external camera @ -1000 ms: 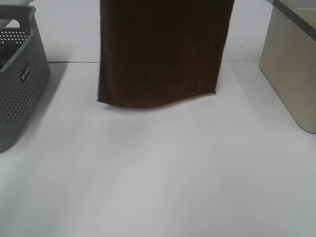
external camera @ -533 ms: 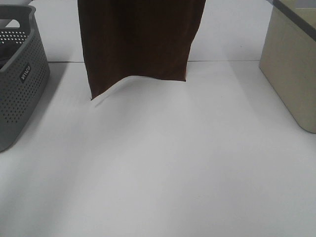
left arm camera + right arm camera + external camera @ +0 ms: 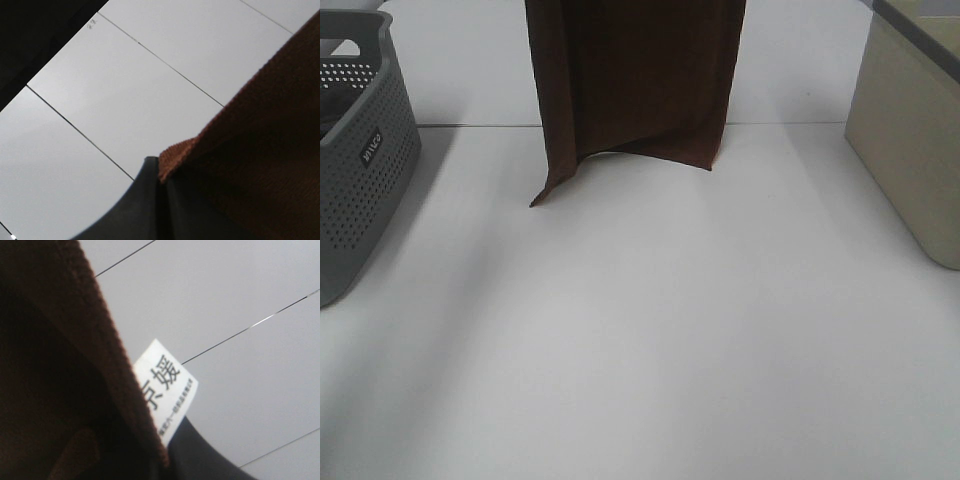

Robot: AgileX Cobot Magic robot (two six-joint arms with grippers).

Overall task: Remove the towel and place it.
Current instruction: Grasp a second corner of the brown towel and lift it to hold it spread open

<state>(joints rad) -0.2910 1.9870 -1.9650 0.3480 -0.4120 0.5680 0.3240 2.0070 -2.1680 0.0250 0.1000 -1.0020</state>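
Pinching, left gripper (image 3: 161, 172): jaws pressed together on a corner of the towel (image 3: 260, 130). Clamped likewise, right gripper (image 3: 172, 452): closed on the towel's edge, beside a white printed label (image 3: 165, 390). The towel hangs from above the frame over the far middle of the white table (image 3: 650, 340), lower hem curled, one corner drooping. Grey perforated basket (image 3: 365, 170) at left, beige bin (image 3: 910, 140) at right, both well apart from it.

Large maroon plush towel (image 3: 635, 80) cut off by the high view's top edge, grey perforated plastic basket (image 3: 365, 170) cropped at its left edge, beige rectangular bin (image 3: 910, 130) cropped at its right, white printed label (image 3: 166, 390) partly hidden behind the towel hem, smaller print illegible.
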